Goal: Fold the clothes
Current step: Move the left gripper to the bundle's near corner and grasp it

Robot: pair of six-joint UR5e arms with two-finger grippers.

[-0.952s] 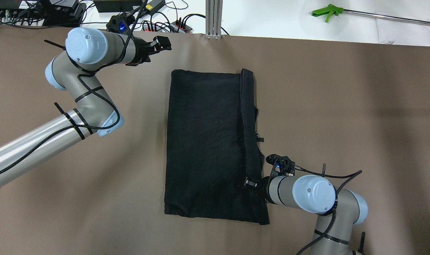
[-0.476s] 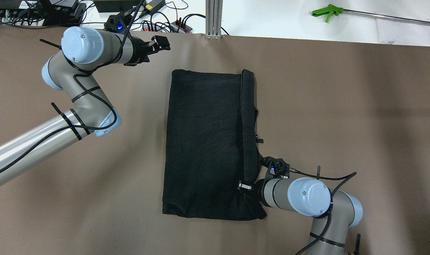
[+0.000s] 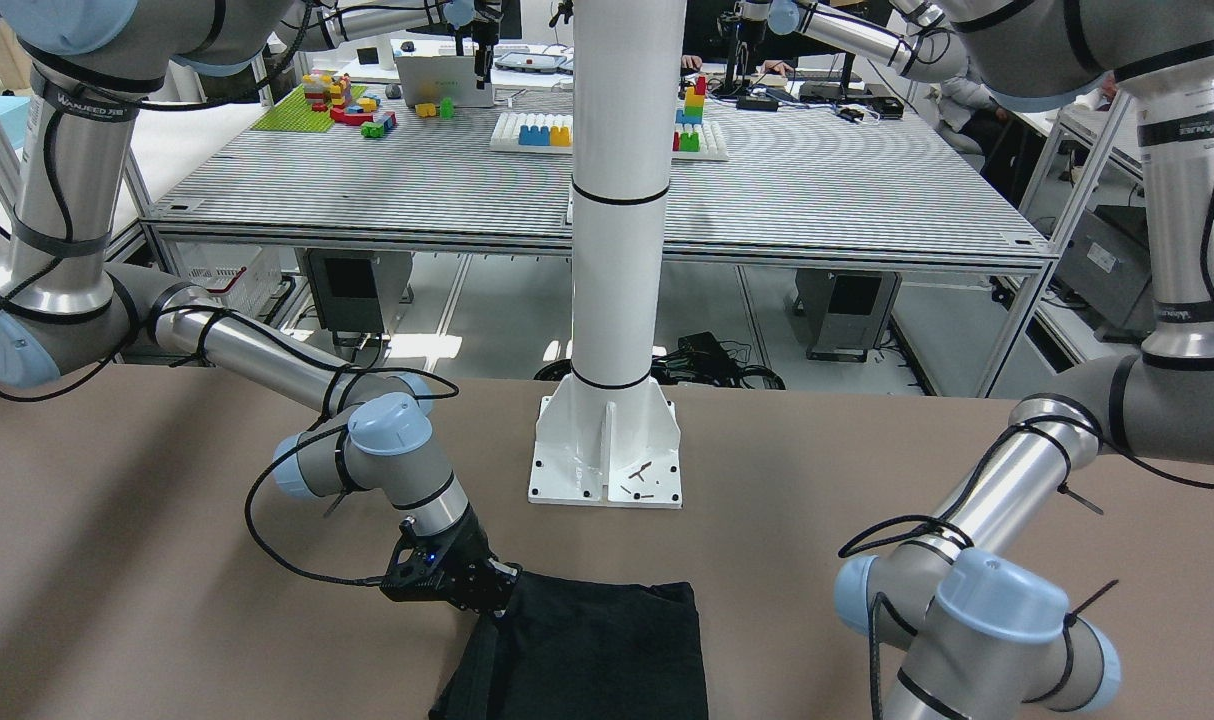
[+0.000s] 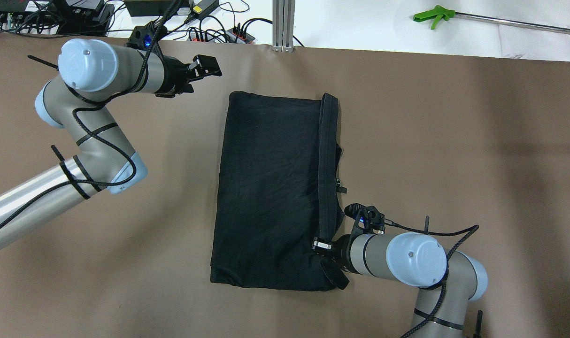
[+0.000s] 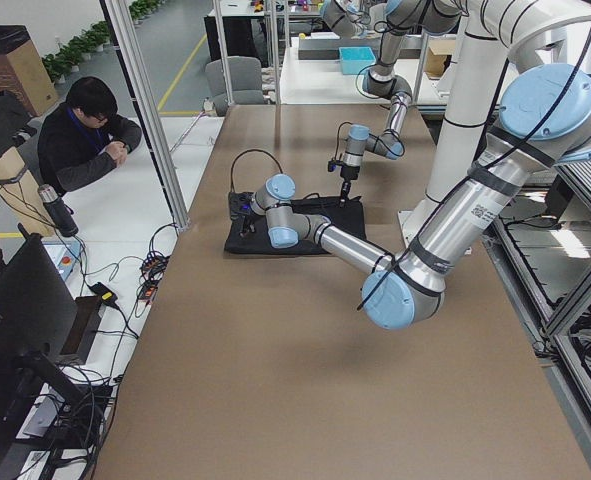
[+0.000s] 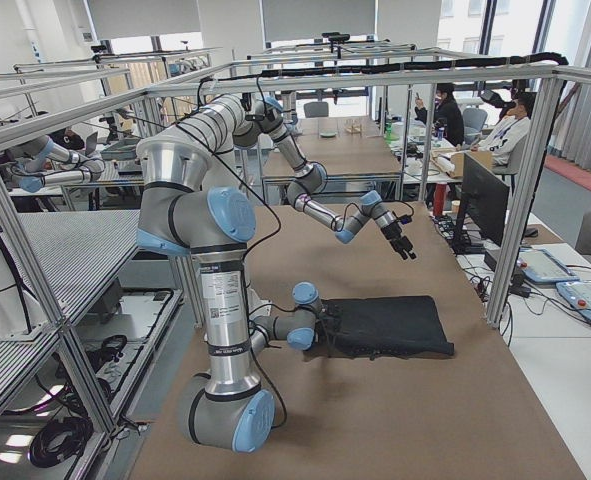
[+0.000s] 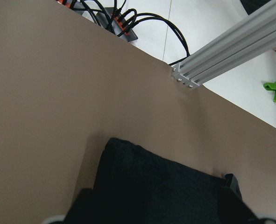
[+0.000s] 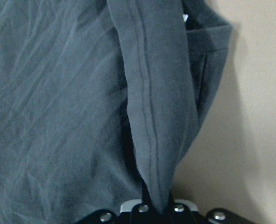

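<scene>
Brown table (image 4: 454, 164), with the black garment (image 4: 271, 188) lying flat at its middle. My right gripper (image 4: 323, 247) is clamped on the garment's edge band (image 4: 329, 155) at the near right corner. My left gripper (image 4: 209, 69) hangs spread and empty beyond the far left corner. Since a second ago the right has closed on the band, and the left has moved only a little.

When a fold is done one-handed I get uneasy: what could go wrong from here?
1. The right hand pinches only a narrow band at the black garment's near right corner. That thin grip may slip, or drag the layers askew.
2. The left hand hangs open over bare table beyond the far left corner, so nothing pins the cloth. The whole garment could slide rather than fold.
</scene>
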